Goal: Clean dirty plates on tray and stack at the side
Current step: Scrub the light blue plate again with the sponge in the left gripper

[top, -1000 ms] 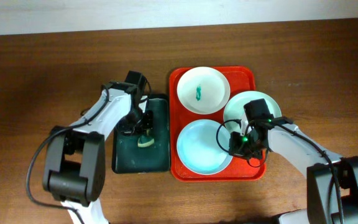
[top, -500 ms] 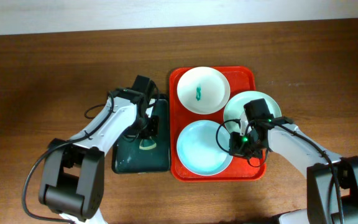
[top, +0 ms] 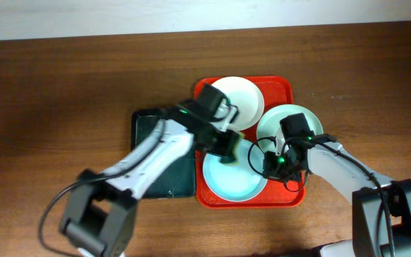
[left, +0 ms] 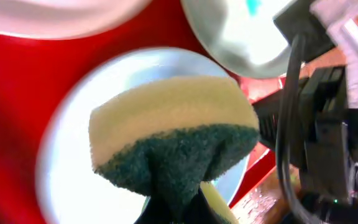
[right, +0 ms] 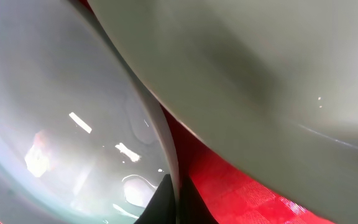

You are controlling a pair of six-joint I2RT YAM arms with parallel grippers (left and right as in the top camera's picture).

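Green-backed yellow sponge (left: 173,143) over pale-blue plate (top: 230,184) on red tray (top: 285,84)

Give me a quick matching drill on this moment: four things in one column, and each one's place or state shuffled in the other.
1. sponge
2. white plate
3. black tray
4. right claw

A. on the table, left of the red tray
B. shut on the rim of the pale blue plate
C. pinched in the left claw, over the pale blue plate
D. at the back of the red tray

Pairs: 1-C, 2-D, 3-A, 4-B
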